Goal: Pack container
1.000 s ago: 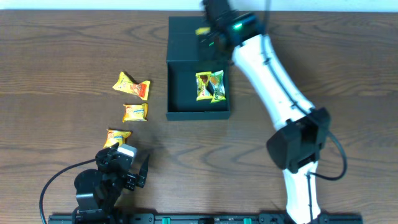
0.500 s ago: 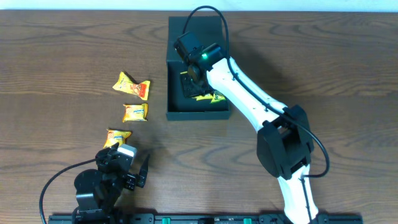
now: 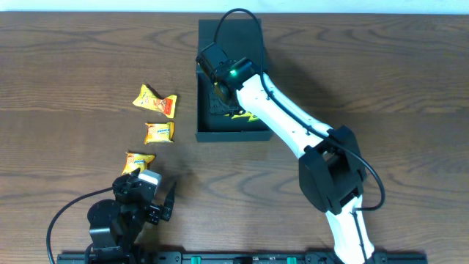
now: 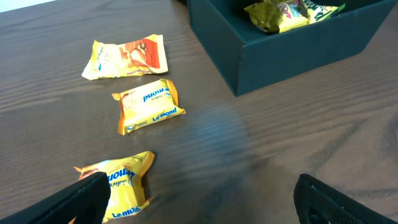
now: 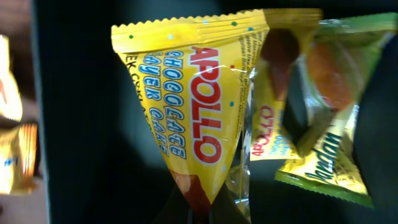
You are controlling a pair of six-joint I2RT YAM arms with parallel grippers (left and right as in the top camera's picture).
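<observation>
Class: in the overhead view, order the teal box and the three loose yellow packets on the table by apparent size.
1. teal box
2. far packet
3. middle packet and near packet: these look alike, so they are unranked.

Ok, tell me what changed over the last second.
The right arm's end effector swung from over the lid, left and down into the dark teal-green cardboard box. It is shut, close above the snack packets there; whether it grips one is unclear. The three yellow foil packets on the wooden table, the box and the open left end effector stayed put.
</observation>
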